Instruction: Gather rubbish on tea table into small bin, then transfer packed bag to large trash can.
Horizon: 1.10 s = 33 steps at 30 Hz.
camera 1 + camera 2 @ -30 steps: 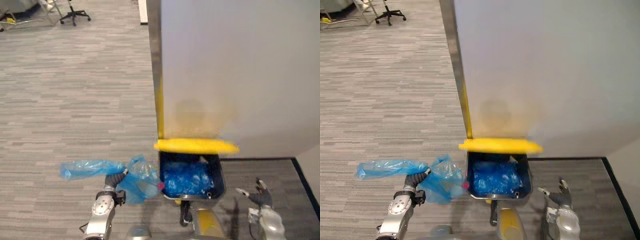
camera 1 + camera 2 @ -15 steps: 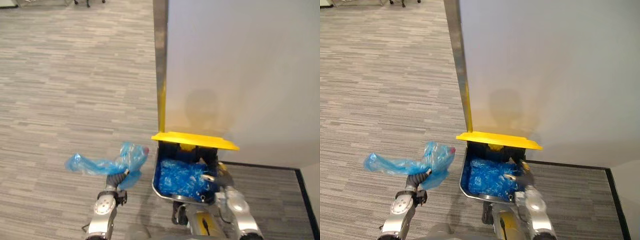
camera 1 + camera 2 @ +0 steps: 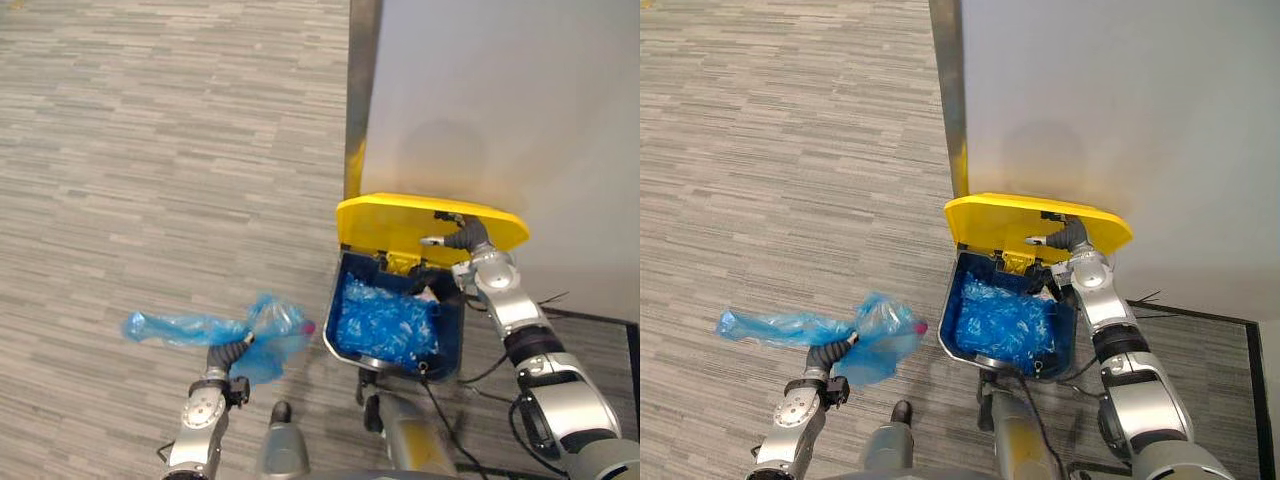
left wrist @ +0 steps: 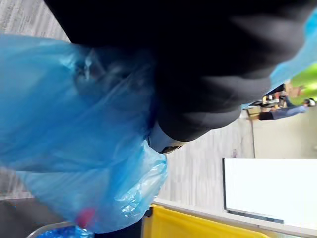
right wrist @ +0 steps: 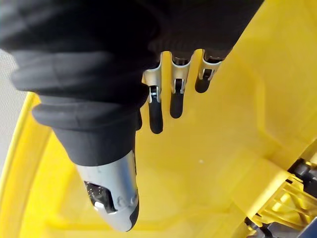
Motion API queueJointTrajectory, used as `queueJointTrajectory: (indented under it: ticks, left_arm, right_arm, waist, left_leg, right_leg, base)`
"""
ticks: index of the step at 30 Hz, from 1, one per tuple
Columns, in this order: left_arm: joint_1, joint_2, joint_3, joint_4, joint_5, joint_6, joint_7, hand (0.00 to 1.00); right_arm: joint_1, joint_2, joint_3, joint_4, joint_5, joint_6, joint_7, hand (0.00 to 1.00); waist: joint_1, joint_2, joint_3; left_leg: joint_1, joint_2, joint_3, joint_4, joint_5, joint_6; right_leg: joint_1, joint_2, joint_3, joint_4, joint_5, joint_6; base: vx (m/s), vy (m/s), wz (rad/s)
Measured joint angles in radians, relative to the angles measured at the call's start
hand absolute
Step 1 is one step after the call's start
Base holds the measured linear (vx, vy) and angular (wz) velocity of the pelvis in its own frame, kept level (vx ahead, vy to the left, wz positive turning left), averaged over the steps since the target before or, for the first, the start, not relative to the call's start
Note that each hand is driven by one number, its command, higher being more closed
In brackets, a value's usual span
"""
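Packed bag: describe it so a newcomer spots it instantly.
By the grey wall stands the large trash can, yellow lid up. Left of it, the left robot hand holds the packed bag above the carpet: crumpled blue, outside the can unlike the liner.

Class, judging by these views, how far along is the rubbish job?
Done: the blue bag is packed and beside the large trash can. In hand: the right hand props the yellow lid up; the left hand carries the bag. Left: dropping it in.

Blue bag (image 3: pixel 262 330), crumpled, red bit inside, at my L hand (image 3: pixel 228 352), off floor, just left of large can (image 3: pixel 452 330); yellow lid (image 3: pixel 400 222) up, blue liner (image 3: pixel 385 325) inside.
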Motion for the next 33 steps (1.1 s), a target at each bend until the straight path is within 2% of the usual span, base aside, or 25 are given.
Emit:
queueJointTrajectory:
  ticks: [3, 7, 11, 12, 15, 17, 20, 23, 25, 29, 33]
  left_arm:
    - [0.001, 0.001, -0.033, -0.083, -0.044, -0.015, -0.007, 1.0]
    - [0.008, 0.021, -0.134, -0.226, -0.155, -0.028, -0.069, 1.0]
    - [0.002, 0.051, -0.21, -0.333, -0.243, -0.038, -0.12, 1.0]
    - [-0.007, 0.067, -0.246, -0.357, -0.263, -0.039, -0.133, 1.0]
    - [-0.136, 0.079, -0.352, -0.363, -0.284, -0.039, -0.136, 1.0]
    - [-0.24, 0.078, -0.403, -0.363, -0.283, -0.039, -0.133, 1.0]
    - [-0.39, 0.068, -0.476, -0.347, -0.268, -0.043, -0.124, 1.0]
    - [-0.531, 0.024, -0.515, -0.217, -0.217, -0.053, -0.09, 1.0]
    - [-0.601, -0.003, -0.541, -0.114, -0.186, -0.051, -0.078, 1.0]
    - [-0.706, -0.038, -0.601, 0.108, -0.143, -0.028, -0.064, 1.0]
    - [-0.788, -0.089, -0.6, 0.297, -0.043, 0.006, -0.033, 1.0]
  right_arm:
    - [-0.02, -0.029, 0.03, 0.0, 0.004, 0.001, 0.002, 0.0]
    - [-0.024, -0.055, 0.042, -0.002, 0.016, 0.001, 0.007, 0.0]
    - [-0.032, -0.058, 0.068, -0.001, 0.037, 0.001, 0.009, 0.0]
    - [-0.047, -0.058, 0.092, -0.001, 0.038, 0.001, 0.017, 0.0]
    - [-0.089, -0.076, 0.114, -0.001, 0.038, 0.001, 0.026, 0.0]
    - [-0.126, -0.088, 0.128, -0.001, 0.037, 0.001, 0.027, 0.0]
    - [-0.149, -0.097, 0.14, -0.016, 0.036, 0.001, 0.027, 0.0]
    - [-0.178, -0.108, 0.143, -0.021, 0.036, 0.001, 0.027, 0.0]
    - [-0.189, -0.137, 0.151, -0.059, 0.035, 0.001, 0.027, 0.0]
    - [-0.268, -0.141, 0.159, -0.08, 0.035, 0.001, 0.025, 0.0]
    - [-0.373, -0.14, 0.193, -0.08, 0.025, 0.001, 0.011, 0.0]
  waist:
    - [-0.002, 0.0, 0.025]
    - [-0.002, 0.0, 0.041]
    - [-0.015, 0.001, 0.05]
    - [-0.027, 0.002, 0.051]
    - [-0.035, 0.008, 0.079]
    - [-0.053, 0.008, 0.107]
    - [-0.08, 0.008, 0.112]
    - [-0.108, 0.007, 0.141]
    - [-0.115, 0.007, 0.164]
    - [-0.155, 0.005, 0.229]
    - [-0.167, 0.002, 0.26]
  left_leg:
    - [0.002, -0.007, -0.001, 0.009, 0.0, 0.0]
    - [-0.001, -0.022, -0.001, 0.02, -0.002, 0.004]
    - [0.002, -0.028, -0.004, 0.034, -0.009, 0.014]
    - [0.0, -0.031, -0.004, 0.037, -0.01, 0.017]
    - [0.0, -0.045, -0.006, 0.044, -0.01, 0.017]
    - [-0.004, -0.055, -0.008, 0.052, -0.01, 0.018]
    - [-0.032, -0.067, -0.01, 0.058, -0.007, 0.021]
    - [-0.039, -0.07, -0.007, 0.073, -0.007, 0.021]
    - [-0.051, -0.078, -0.003, 0.077, -0.008, 0.021]
    - [-0.075, -0.083, 0.014, 0.093, -0.009, 0.023]
    - [-0.123, -0.086, 0.06, 0.121, -0.014, 0.031]
  right_leg:
    - [0.017, -0.005, 0.0, -0.02, 0.01, 0.01]
    - [0.025, -0.016, 0.003, -0.026, 0.02, 0.024]
    - [0.036, -0.021, 0.002, -0.027, 0.02, 0.025]
    - [0.037, -0.026, 0.003, -0.026, 0.021, 0.026]
    - [0.036, -0.035, 0.006, -0.017, 0.023, 0.029]
    - [0.032, -0.048, 0.006, -0.006, 0.023, 0.029]
    - [0.004, -0.061, 0.009, 0.006, 0.024, 0.034]
    - [-0.002, -0.068, 0.01, 0.019, 0.02, 0.039]
    - [-0.017, -0.071, 0.017, 0.028, 0.02, 0.04]
    - [-0.044, -0.078, 0.034, 0.03, 0.026, 0.049]
    - [-0.097, -0.073, 0.066, 0.03, 0.039, 0.06]
  base:
    - [-0.04, 0.046, 0.04]
    - [-0.04, 0.039, 0.02]
    - [-0.01, 0.008, 0.03]
    - [0.01, 0.037, 0.01]
    - [-0.01, 0.022, 0.03]
    - [-0.04, 0.018, 0.06]
    - [-0.02, 0.016, 0.04]
    - [0.0, 0.0, 0.0]
    - [-0.01, 0.001, -0.04]
    - [-0.01, 0.022, -0.1]
    - [0.0, 0.01, -0.27]
